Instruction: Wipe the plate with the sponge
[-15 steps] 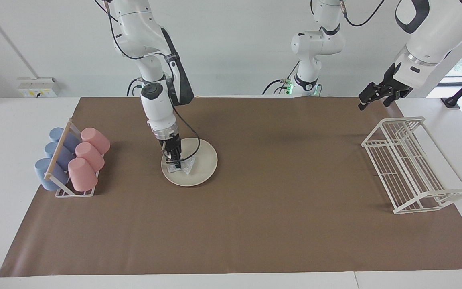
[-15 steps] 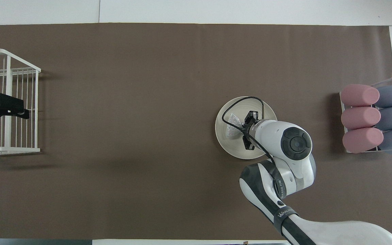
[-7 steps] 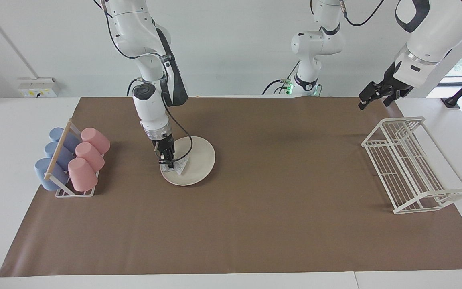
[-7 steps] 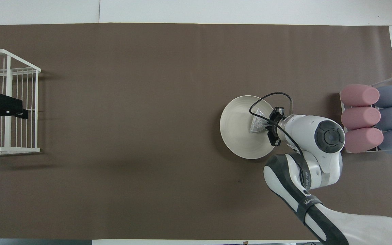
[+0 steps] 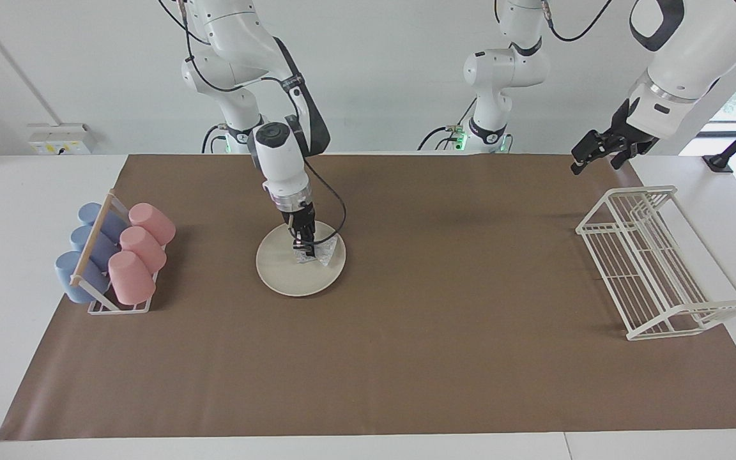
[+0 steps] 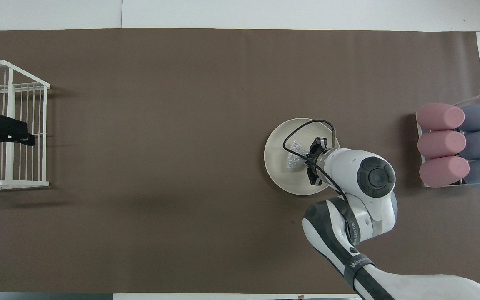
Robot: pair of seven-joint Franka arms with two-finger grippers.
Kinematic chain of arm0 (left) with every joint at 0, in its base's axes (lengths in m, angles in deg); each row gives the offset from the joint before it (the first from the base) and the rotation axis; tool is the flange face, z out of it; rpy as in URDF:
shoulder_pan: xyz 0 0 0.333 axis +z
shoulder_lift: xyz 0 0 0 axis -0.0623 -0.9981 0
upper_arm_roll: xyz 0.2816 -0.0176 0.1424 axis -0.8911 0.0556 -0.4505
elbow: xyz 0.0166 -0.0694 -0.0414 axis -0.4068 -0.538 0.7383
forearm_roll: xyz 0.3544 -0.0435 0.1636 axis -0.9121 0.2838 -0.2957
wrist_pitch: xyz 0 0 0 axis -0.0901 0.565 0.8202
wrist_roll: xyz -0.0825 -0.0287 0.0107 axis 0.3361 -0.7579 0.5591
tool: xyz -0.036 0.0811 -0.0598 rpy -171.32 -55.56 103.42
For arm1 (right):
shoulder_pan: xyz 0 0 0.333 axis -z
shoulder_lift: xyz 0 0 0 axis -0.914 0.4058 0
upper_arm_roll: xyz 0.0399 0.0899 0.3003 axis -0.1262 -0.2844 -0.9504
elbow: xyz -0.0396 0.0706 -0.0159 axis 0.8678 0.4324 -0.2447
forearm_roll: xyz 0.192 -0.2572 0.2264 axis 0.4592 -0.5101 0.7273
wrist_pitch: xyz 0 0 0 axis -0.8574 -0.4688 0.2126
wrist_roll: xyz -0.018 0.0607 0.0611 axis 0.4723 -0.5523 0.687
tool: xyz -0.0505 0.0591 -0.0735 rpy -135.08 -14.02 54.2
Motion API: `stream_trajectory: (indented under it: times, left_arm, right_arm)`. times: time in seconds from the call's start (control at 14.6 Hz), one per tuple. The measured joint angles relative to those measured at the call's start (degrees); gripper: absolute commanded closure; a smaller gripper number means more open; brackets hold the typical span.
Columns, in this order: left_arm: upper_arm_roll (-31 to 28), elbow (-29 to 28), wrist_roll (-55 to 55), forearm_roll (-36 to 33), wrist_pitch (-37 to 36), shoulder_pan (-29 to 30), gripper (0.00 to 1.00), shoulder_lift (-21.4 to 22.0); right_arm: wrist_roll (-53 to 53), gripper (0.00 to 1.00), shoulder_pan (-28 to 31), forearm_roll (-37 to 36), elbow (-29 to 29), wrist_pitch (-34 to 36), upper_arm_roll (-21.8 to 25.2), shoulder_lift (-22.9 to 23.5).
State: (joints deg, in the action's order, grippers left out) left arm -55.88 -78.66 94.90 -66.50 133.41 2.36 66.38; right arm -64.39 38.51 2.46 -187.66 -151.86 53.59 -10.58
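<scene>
The cream-white plate (image 5: 278,271) lies on the brown mat, toward the right arm's end of the table; it also shows in the overhead view (image 6: 277,168). My right gripper (image 5: 305,253) is down on the plate, shut on the silvery sponge (image 5: 324,255), which rests on the plate's half toward the left arm's end. In the overhead view the right gripper (image 6: 303,161) holds the sponge (image 6: 293,155) over the plate's middle. My left gripper (image 5: 577,167) waits raised over the wire rack; it also shows in the overhead view (image 6: 29,139).
A holder with pink and blue cups (image 5: 115,255) lying on their sides stands at the right arm's end (image 6: 456,146). A white wire dish rack (image 5: 655,262) stands at the left arm's end (image 6: 11,125). The brown mat (image 5: 438,319) covers the table.
My right gripper has dragged the sponge across the plate, from the rim by the cups toward the left arm's end. The plate shifted slightly. The left arm has not moved.
</scene>
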Motion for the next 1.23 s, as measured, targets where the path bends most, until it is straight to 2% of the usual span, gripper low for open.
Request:
stream_trajectory:
  times: [0.27, 0.41, 0.61, 0.96, 1.23]
  left_arm:
    - [0.0, 0.0, 0.0, 0.0, 0.0, 0.0, 0.0, 0.0]
    - [0.0, 0.0, 0.0, 0.0, 0.0, 0.0, 0.0, 0.0]
    - [0.0, 0.0, 0.0, 0.0, 0.0, 0.0, 0.0, 0.0]
    - [0.0, 0.0, 0.0, 0.0, 0.0, 0.0, 0.0, 0.0]
    - [0.0, 0.0, 0.0, 0.0, 0.0, 0.0, 0.0, 0.0]
  right_arm:
    - [-0.1, 1.0, -0.5, 0.0, 0.7, 1.3, 0.0, 0.3]
    - [0.0, 1.0, -0.1, -0.2, 4.4, 10.5, 0.1, 0.3]
    - [0.4, 1.0, 1.2, -0.3, 13.0, 23.7, 0.3, 0.3]
    - [0.1, 1.0, -1.2, -0.3, 22.0, 34.6, -0.2, 0.3]
    - [-1.0, 1.0, -3.5, -0.2, 33.7, 45.4, -0.4, 0.2]
